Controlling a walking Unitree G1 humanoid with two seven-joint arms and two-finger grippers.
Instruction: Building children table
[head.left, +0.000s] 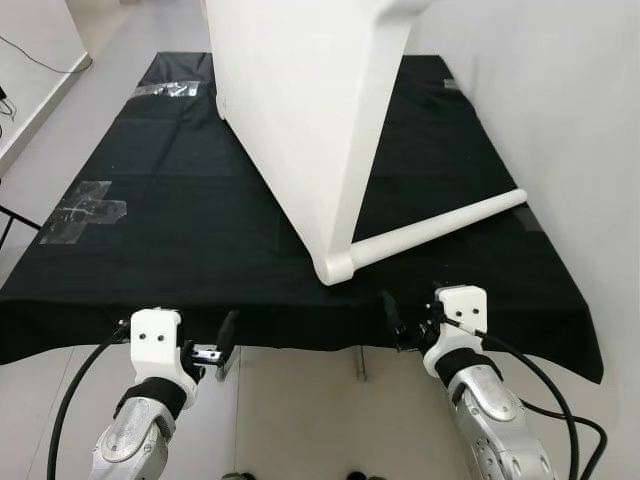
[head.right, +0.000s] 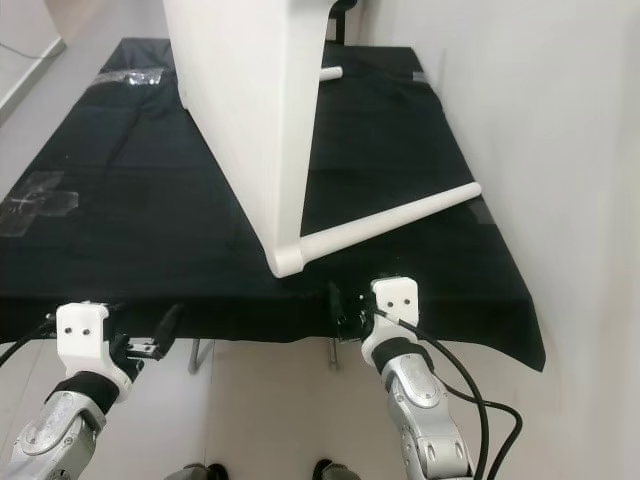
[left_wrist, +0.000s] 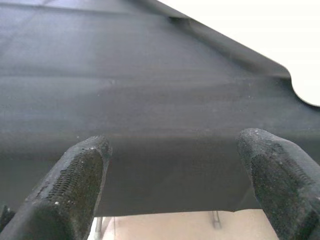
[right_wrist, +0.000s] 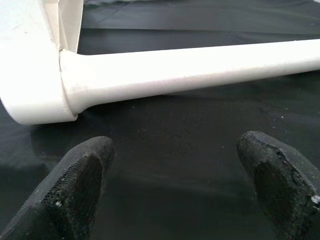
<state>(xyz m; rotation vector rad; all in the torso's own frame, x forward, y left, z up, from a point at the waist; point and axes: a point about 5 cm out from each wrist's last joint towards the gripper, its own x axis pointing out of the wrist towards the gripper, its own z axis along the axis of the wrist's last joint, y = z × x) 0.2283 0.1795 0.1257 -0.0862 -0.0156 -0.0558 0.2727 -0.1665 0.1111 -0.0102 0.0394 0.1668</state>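
A white children's table top (head.left: 300, 110) stands on its edge on a black cloth (head.left: 170, 210) that covers a work table. One white round leg (head.left: 440, 225) is fixed at its near corner and lies out to the right on the cloth; the right wrist view shows the leg (right_wrist: 200, 67) close ahead. A second leg (head.right: 330, 72) pokes out farther back. My left gripper (head.left: 208, 345) is open at the cloth's front edge, left of the top. My right gripper (head.left: 410, 320) is open just below the near corner, empty.
Clear tape patches (head.left: 85, 210) stick to the cloth at the left and far back. A white wall (head.left: 580, 120) runs close along the right side. Metal table legs (head.left: 360, 365) stand under the front edge. Cables trail from both arms.
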